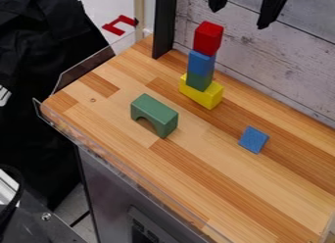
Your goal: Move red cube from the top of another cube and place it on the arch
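Clock directions are from centre of my camera view. Far left, 11 o'clock: red bracket-like piece (119,24), past the edge of the wooden tabletop (229,188). Next, green arch (157,111), about centre, upright on the wood, opening down, top face bare. Black post (164,26) at 12. Stack at 1 o'clock, bottom up: yellow block (208,97), green cube (198,81), blue cube (201,63), red cube (208,37). Red cube is on top, touching the blue, slightly turned relative to it. Seen from the arch, the stack is at 1. I have the gripper (238,19) at the top edge, 1 o'clock, right of the red cube in view. Fingers spread, released, nothing between them. Small blue block (254,139) lies on the wood, between 3 and 4.
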### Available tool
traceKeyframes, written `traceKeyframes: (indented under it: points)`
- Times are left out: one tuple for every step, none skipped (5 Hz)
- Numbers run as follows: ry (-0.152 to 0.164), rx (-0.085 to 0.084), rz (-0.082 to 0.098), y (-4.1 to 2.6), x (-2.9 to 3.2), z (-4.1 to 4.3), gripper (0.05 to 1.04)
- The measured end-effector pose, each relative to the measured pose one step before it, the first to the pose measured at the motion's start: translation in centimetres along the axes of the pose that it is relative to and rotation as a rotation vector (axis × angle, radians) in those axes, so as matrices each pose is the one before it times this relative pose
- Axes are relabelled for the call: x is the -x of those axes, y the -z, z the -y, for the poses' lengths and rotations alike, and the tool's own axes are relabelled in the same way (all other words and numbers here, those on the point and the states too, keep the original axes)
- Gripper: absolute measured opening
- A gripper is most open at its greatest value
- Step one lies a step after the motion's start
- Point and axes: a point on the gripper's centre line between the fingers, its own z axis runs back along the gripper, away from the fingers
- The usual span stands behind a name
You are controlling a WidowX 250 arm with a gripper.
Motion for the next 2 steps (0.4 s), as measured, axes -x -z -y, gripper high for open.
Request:
traceKeyframes:
  points:
    - [-0.0009, -0.0045, -0.0381, 1.131, 0.089, 0.013, 1.0]
    - [-0.0148, -0.0111, -0.0032, 0.134, -0.021, -0.222, 1.0]
